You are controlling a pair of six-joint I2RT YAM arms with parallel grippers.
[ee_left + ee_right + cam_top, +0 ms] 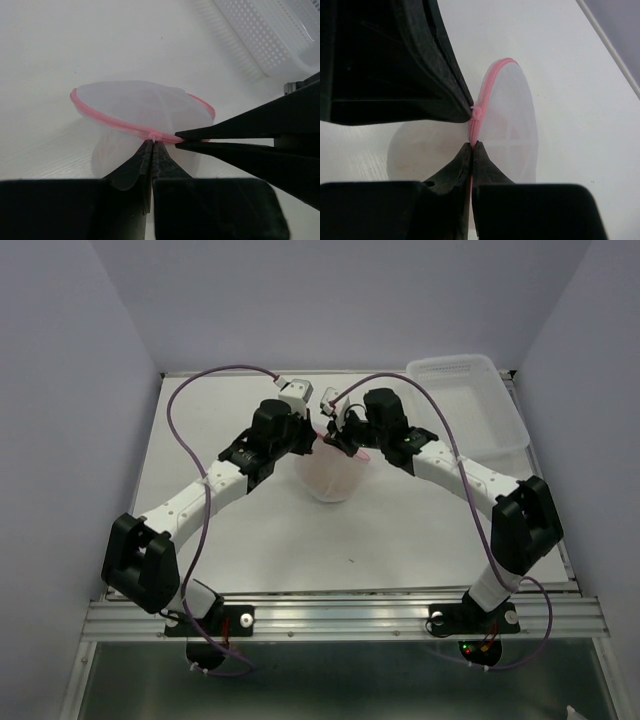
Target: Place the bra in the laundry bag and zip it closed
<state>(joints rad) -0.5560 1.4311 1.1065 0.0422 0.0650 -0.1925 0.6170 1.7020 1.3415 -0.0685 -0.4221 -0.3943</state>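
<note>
Table: white rectangular table (250, 540) with a matt top; a metal rail (340, 618) runs along its 6 o'clock edge.
Laundry bag: a round white mesh laundry bag (330, 478) with a pink zipper rim. It hangs from both grippers above the table slightly toward 12 o'clock of centre, base down and rim uppermost.
Basket: a clear-white perforated plastic basket (470, 405), rectangular, in the 1 o'clock corner, well apart from the laundry bag.
Speck: a small dark speck (350, 561) on the bare surface, toward 6 o'clock of the laundry bag.
</note>
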